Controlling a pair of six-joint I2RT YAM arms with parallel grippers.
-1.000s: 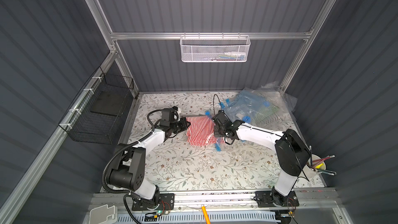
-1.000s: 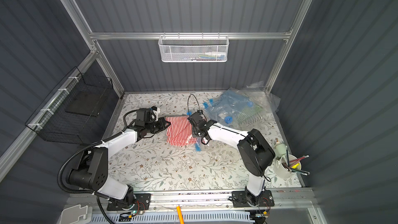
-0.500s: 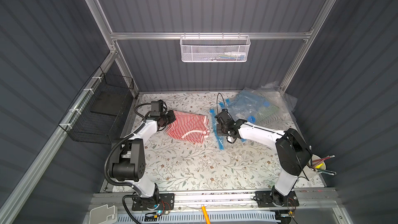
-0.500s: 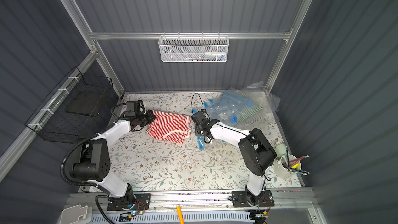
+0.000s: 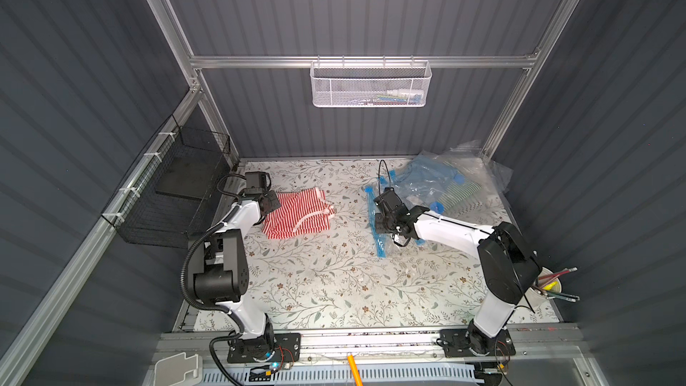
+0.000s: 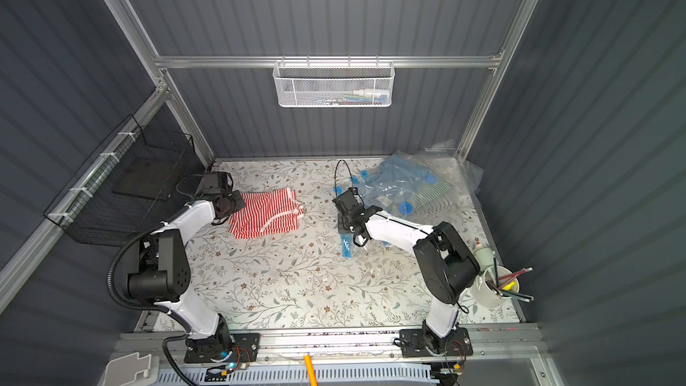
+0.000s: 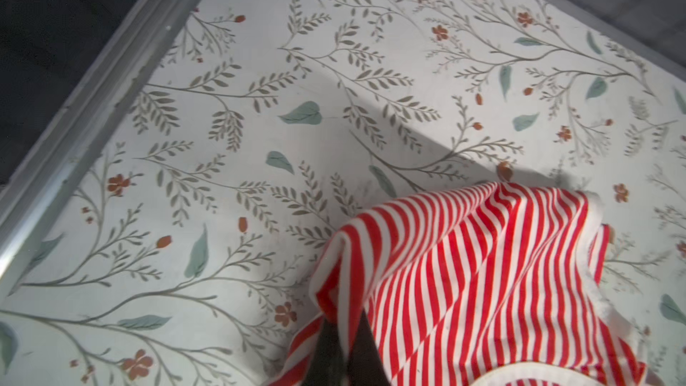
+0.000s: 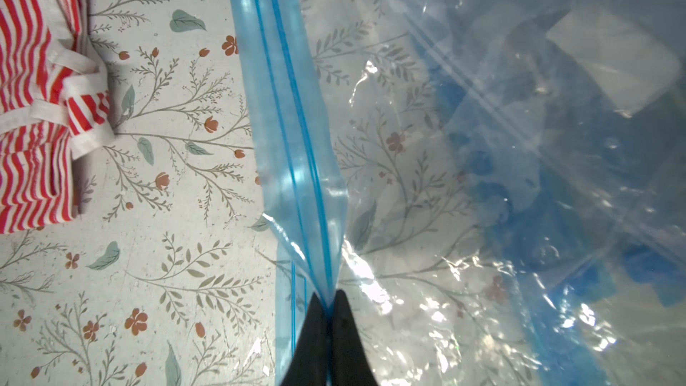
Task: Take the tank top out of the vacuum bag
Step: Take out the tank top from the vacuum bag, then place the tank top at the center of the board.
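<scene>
The red-and-white striped tank top point(image 5: 297, 213) point(image 6: 265, 215) lies folded on the floral table at the back left, fully outside the bag. My left gripper point(image 7: 343, 328) is shut on its near-left edge point(image 7: 464, 272), lifting a fold of the cloth. The clear vacuum bag point(image 5: 427, 194) point(image 6: 393, 194) with its blue zip strip point(image 8: 293, 135) lies at the back right. My right gripper point(image 8: 327, 300) is shut on the blue zip strip, holding it up off the table. A bare strip of table separates the tank top point(image 8: 33, 105) from the bag.
More clear bags with blue parts point(image 5: 456, 183) are piled in the back right corner. A white cup of pencils point(image 5: 545, 291) stands at the front right. A black wire basket point(image 5: 174, 187) hangs on the left wall, a white mesh basket point(image 5: 371, 85) on the back wall.
The left gripper has dragged the tank top leftward, clear of the bag. The right gripper has kept its hold on the bag's zip strip and barely moved.
</scene>
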